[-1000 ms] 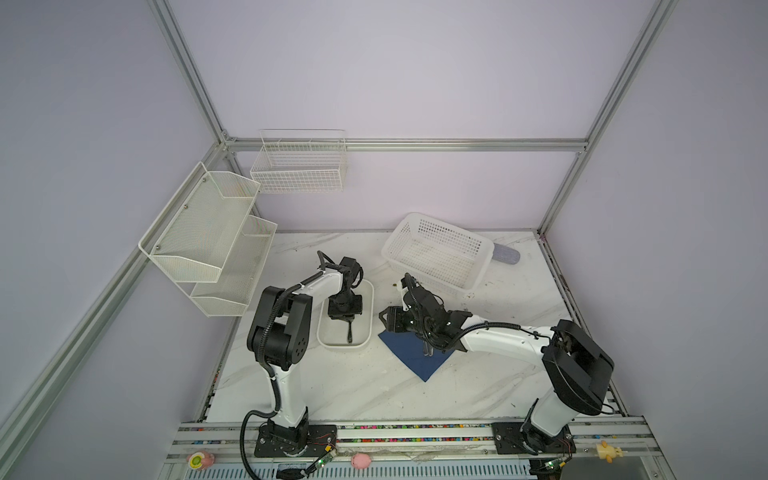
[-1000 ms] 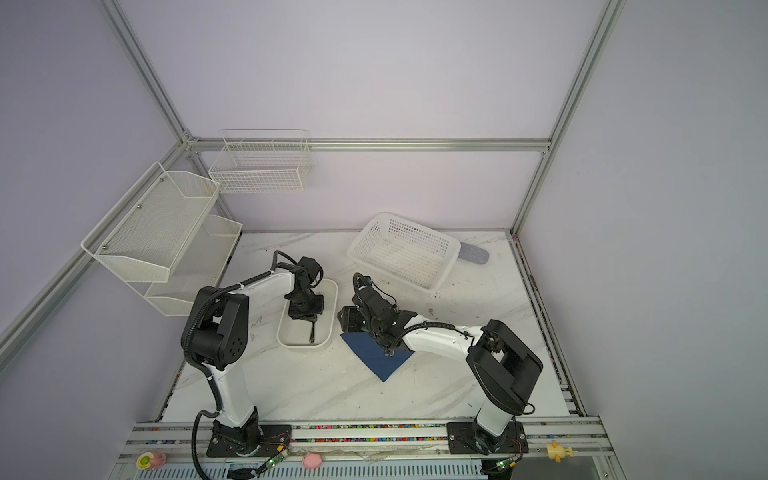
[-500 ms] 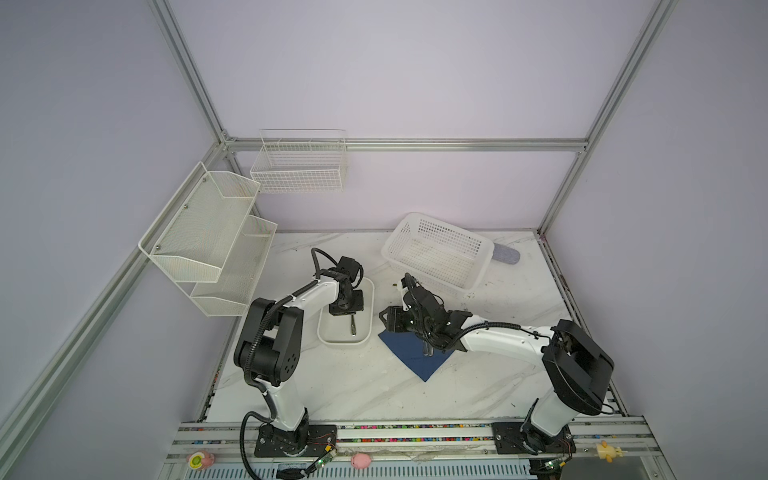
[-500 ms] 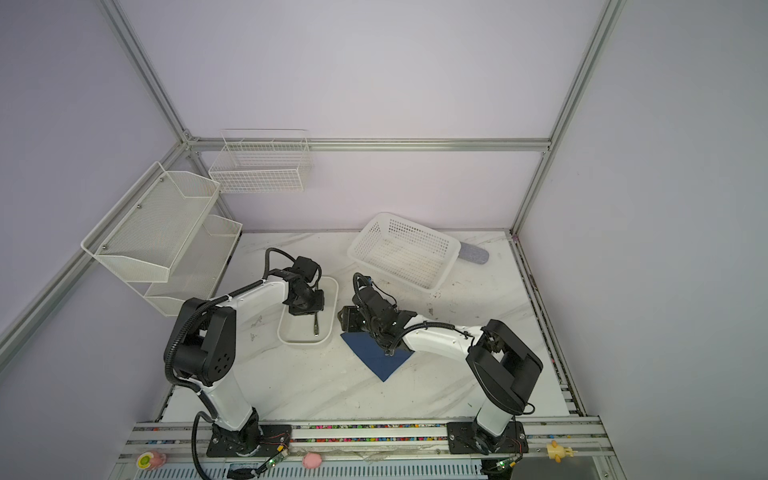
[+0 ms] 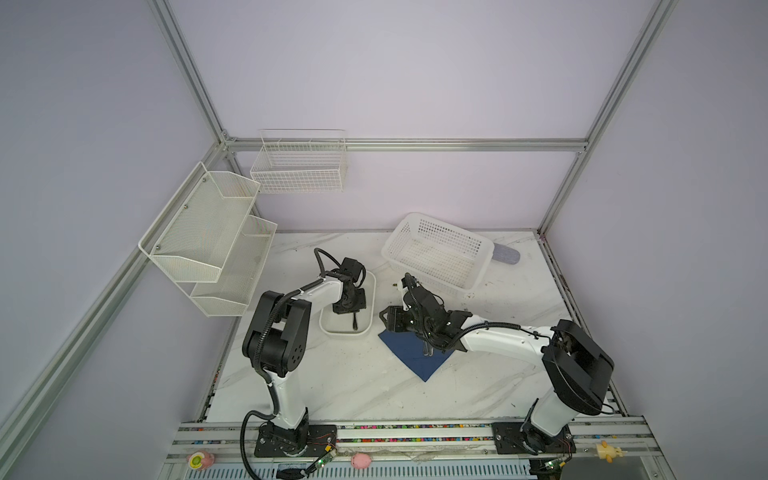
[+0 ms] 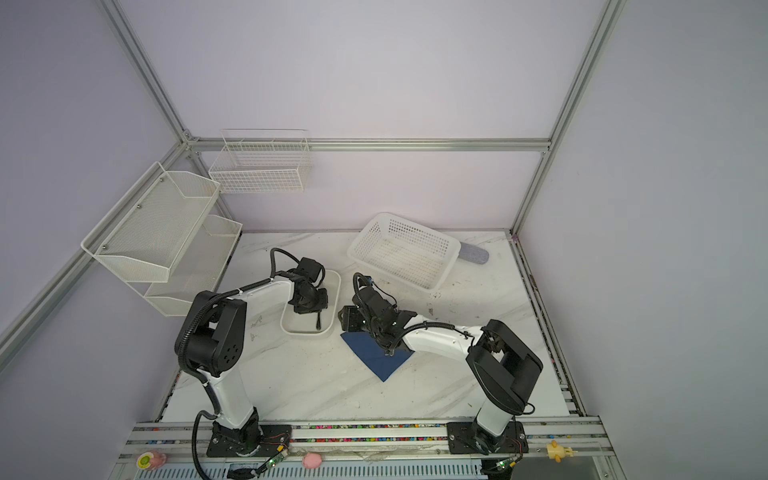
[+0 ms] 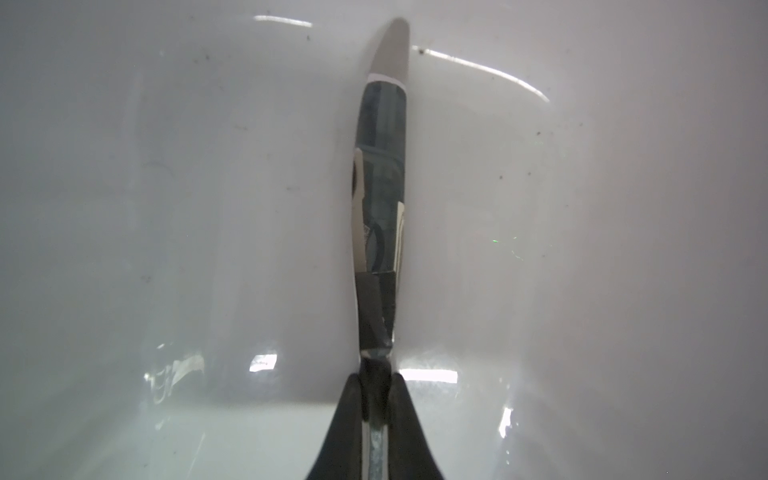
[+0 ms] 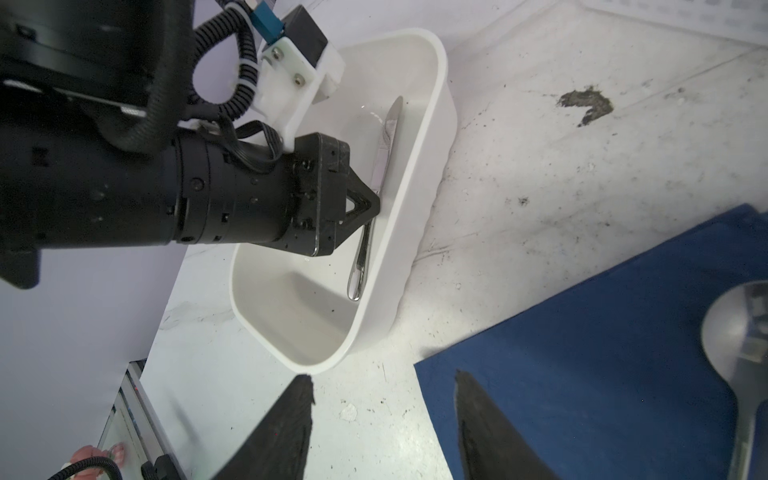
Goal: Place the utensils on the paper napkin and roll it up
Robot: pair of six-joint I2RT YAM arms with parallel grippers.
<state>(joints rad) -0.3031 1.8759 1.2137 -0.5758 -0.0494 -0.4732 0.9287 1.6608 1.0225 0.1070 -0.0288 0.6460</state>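
Top views: left arm (image 5: 276, 332) elbow shifted right since half a second ago, right arm (image 5: 498, 345) unmoved. Left wrist: left gripper (image 7: 376, 382) clenched on knife (image 7: 380, 208), inside white dish (image 7: 166, 208). Right wrist: right gripper (image 8: 382, 386) released, empty, at edge of paper napkin (image 8: 582, 353), which bears spoon (image 8: 735, 332).

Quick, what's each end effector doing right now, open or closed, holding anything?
Left end effector: closed on the knife.
Right end effector: open, holding nothing.
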